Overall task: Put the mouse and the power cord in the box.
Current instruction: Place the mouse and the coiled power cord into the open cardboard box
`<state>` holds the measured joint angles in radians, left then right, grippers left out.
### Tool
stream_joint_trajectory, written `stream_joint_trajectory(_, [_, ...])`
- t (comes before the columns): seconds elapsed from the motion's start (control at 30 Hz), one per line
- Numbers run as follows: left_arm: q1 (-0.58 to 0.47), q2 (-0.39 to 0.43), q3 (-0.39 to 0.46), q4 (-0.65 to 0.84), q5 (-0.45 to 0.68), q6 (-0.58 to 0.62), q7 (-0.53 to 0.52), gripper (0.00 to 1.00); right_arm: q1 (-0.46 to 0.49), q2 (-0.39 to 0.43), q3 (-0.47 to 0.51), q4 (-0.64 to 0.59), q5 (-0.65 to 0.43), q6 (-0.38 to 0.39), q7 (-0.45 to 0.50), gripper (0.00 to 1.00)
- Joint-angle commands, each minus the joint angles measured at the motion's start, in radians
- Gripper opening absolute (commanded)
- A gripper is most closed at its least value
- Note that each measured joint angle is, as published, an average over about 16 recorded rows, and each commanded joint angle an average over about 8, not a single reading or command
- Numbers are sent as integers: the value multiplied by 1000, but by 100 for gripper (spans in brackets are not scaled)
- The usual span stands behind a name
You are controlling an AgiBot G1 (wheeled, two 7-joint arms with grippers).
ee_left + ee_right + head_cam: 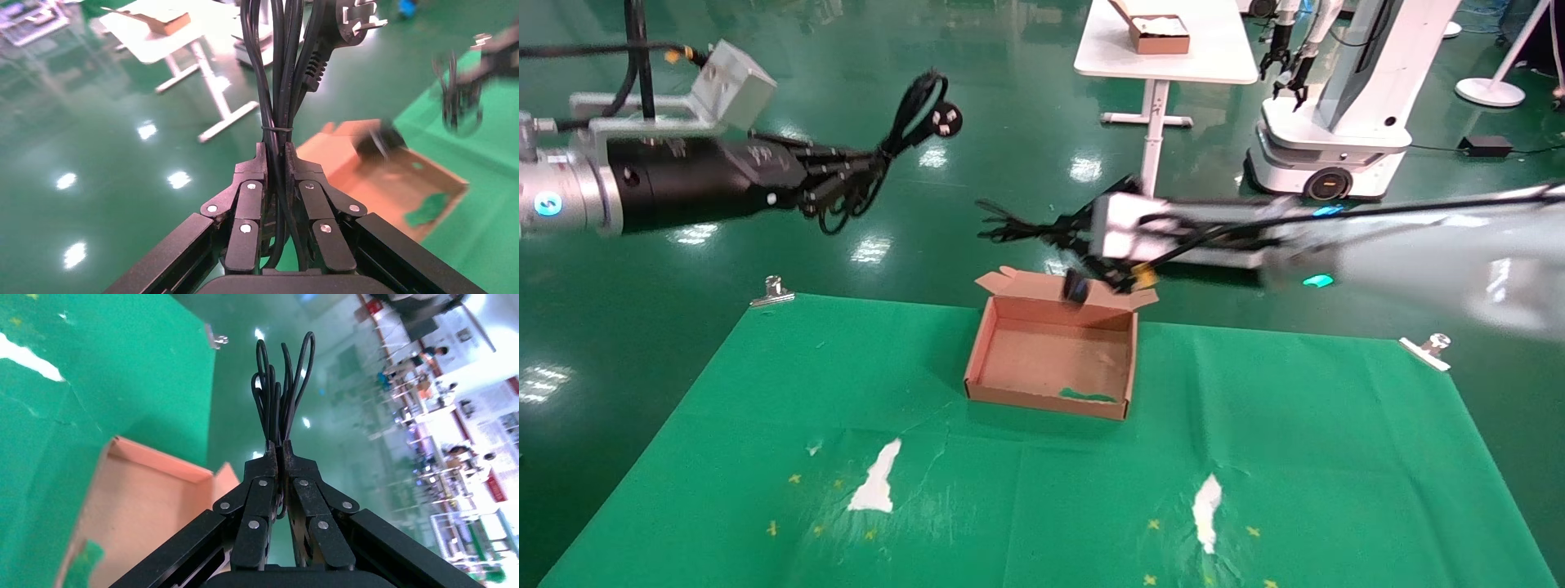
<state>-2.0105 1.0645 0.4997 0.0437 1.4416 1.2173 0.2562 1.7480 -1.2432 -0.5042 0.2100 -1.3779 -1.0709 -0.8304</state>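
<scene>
Aloft, left gripper (pixel 805 186) clamps one power cord (pixel 903 122); right gripper (pixel 1062 233) pinches one mouse's (pixel 1077 287) cable above one box (pixel 977 351).

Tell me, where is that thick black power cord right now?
The power cord is up in the air on the robot's left, clamped in the left hand, well off the green table and left of the open cardboard box.

The left gripper (pixel 834 184) is held high, arm reaching across from the left, fingers (pixel 251 184) clamped together. The right gripper (pixel 1050 233) is extended mid-air, fingers (pixel 263 478) pinched closed.
</scene>
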Motion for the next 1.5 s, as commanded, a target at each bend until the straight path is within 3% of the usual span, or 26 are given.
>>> stream_joint_trajectory(0.03, [-17, 1, 2, -5, 2, -31, -5, 0, -6, -54, -1, -38, -3, 43, -21, 0])
stream_joint_trajectory(0.2, [-3, -35, 12, -4, 17, 6, 13, 0, -76, -114, -12, -102, -14, 238, -52, 0])
stream_joint_trajectory(0.33, [15, -66, 27, 4, 38, 41, 24, 0, -129, -123, -28, -78, -10, 295, -54, 2])
stream_joint_trajectory(0.57, [39, -87, 53, 2, 76, 47, 46, 0, -164, -121, -63, -31, 12, 278, -35, 87])
stream_joint_trajectory(0.6, [42, -84, 57, -1, 81, 43, 51, 0, -164, -120, -67, -28, 16, 279, -33, 98])
stream_joint_trajectory(0.63, [45, -79, 60, -5, 85, 38, 55, 0, -165, -120, -70, -25, 21, 282, -31, 100])
stream_joint_trajectory(0.87, [77, 20, 72, -36, 103, -31, 76, 0, -158, -108, -66, -37, 72, 347, -51, 100])
stream_joint_trajectory(1.03, [118, 153, 80, -54, 114, -141, 81, 0, -124, -70, -42, -71, 107, 392, -108, 100])
stream_joint_trajectory(1.13, [152, 237, 90, -74, 128, -240, 89, 0, -88, -17, -27, -78, 125, 372, -152, 100])
stream_joint_trajectory(1.23, [201, 292, 113, -141, 146, -333, 113, 0, -49, 61, -12, -65, 145, 291, -194, 100])
stream_joint_trajectory(1.3, [237, 307, 139, -208, 159, -370, 130, 0, -28, 121, 0, -47, 165, 195, -216, 100])
stream_joint_trajectory(1.5, [310, 309, 257, -389, 175, -353, 113, 0, 4, 289, 32, 1, 222, -100, -249, 100])
